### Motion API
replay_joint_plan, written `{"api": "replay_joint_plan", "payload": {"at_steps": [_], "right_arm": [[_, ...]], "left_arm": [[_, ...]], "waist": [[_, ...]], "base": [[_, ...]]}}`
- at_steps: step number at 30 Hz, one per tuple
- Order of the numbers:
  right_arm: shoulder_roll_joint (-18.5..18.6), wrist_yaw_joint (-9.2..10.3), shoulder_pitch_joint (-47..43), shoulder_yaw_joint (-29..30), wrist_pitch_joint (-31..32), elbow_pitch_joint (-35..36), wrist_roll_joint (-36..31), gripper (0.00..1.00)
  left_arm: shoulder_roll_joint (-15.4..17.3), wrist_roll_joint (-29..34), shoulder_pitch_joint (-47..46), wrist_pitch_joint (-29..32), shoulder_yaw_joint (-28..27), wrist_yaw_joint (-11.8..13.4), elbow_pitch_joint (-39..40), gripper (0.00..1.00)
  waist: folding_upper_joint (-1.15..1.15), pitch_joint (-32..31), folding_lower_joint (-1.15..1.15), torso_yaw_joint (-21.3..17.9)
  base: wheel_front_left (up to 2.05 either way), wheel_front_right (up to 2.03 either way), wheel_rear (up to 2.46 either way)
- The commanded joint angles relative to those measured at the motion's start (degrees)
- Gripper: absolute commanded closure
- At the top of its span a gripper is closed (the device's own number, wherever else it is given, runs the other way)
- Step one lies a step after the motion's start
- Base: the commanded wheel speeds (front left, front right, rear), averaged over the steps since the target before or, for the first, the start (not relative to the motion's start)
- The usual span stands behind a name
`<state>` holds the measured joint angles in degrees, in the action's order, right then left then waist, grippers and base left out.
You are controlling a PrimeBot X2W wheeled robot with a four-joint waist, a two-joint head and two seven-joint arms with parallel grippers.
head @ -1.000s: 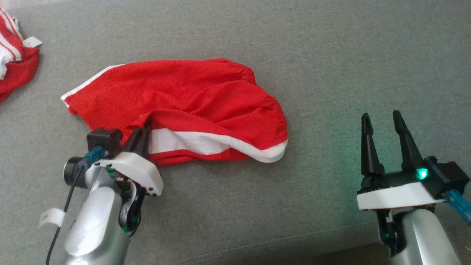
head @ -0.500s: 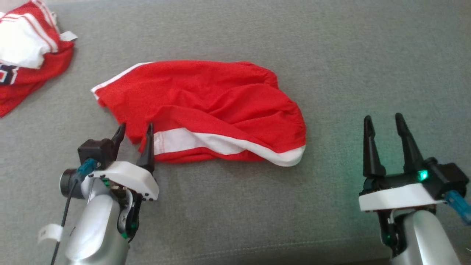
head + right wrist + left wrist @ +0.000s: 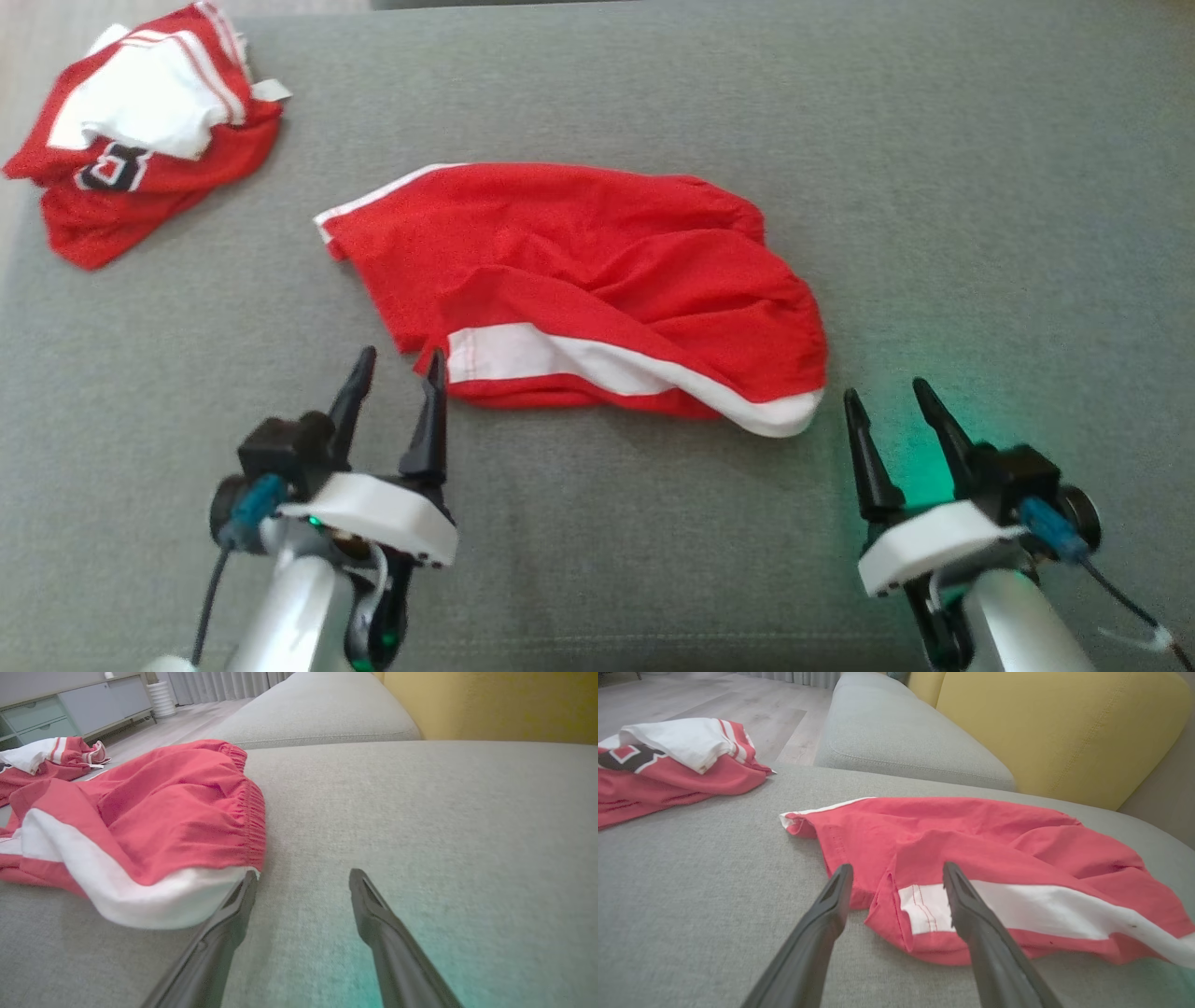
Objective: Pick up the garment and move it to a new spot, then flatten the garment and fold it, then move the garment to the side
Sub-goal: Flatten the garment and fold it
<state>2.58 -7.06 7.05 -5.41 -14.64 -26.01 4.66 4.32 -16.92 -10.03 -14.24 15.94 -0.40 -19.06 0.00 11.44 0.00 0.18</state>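
Head view: left fingers (image 3: pixel 429 411) newly apart

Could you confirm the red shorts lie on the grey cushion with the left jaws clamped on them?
No: the jaws of the left gripper stand open, gripping nothing, as the left wrist view shows; the red shorts lie on the grey cushion.

I'm looking over a grey sofa (image 3: pixel 980 187) whose seat meets a second grey pad (image 3: pixel 896 732), with a yellow back cushion (image 3: pixel 1064 728) behind. Past the sofa's end lie pale wood floor (image 3: pixel 714 700), a grey cabinet (image 3: pixel 93 700) with drawers, a white ribbed pot (image 3: pixel 161 700) (contents I can't make out) and grey curtains (image 3: pixel 224 683). The light is soft and even.
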Motion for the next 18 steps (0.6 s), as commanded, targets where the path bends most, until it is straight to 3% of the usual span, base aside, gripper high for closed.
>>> {"api": "replay_joint_plan", "payload": {"at_steps": [1, 16, 18], "right_arm": [[0.3, -0.43, 3.7, -2.1, -0.4, -0.3, -0.6, 0.00], [0.3, -0.43, 8.6, -5.6, -0.4, -11.3, 1.9, 0.00], [0.3, -0.43, 9.3, -6.3, -0.4, -12.6, 2.7, 0.44]], "left_arm": [[-0.1, -0.6, 0.1, -0.7, -1.1, 0.5, 3.3, 0.00], [-0.8, -0.9, 2.8, -0.7, 0.9, 2.0, 7.2, 0.00], [-0.8, -0.9, 3.0, -0.7, 1.0, 2.0, 7.3, 0.00]], "waist": [[0.00, -0.3, 0.00, 1.3], [0.00, -0.2, 0.00, 6.7], [0.00, -0.3, 0.00, 7.1]], "base": [[0.00, 0.00, 0.00], [0.00, 0.00, 0.00], [0.00, 0.00, 0.00]]}}
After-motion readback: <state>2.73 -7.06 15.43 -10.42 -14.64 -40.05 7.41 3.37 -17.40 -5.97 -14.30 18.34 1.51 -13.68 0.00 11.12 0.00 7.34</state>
